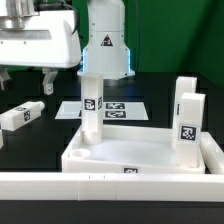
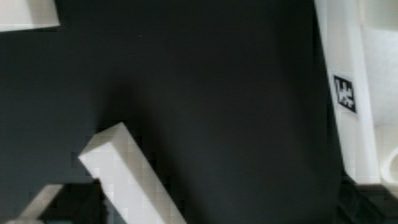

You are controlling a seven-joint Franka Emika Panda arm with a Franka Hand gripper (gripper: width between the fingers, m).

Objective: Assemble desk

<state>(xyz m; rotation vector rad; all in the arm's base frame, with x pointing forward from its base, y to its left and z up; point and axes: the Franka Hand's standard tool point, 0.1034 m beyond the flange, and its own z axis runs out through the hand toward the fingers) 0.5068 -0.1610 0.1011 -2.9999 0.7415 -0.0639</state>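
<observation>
The white tray-like desk top [image 1: 150,156] lies in front of the arm's base. One white leg [image 1: 91,104] stands upright at its back corner on the exterior view's left. Two more legs [image 1: 190,112] stand upright at its side on the exterior view's right. A fourth leg [image 1: 22,115] lies flat on the black table to the exterior view's left. My gripper [image 1: 26,82] hangs open above that lying leg, not touching it. In the wrist view the leg [image 2: 121,172] lies slantwise between the dark fingers of the gripper [image 2: 199,216], with the desk top's tagged rim [image 2: 356,92] beside it.
The marker board [image 1: 116,108] lies flat behind the desk top, near the arm's white base [image 1: 106,45]. A low white border wall [image 1: 100,186] runs along the front. Black table [image 2: 196,90] stretches between the lying leg and the desk top.
</observation>
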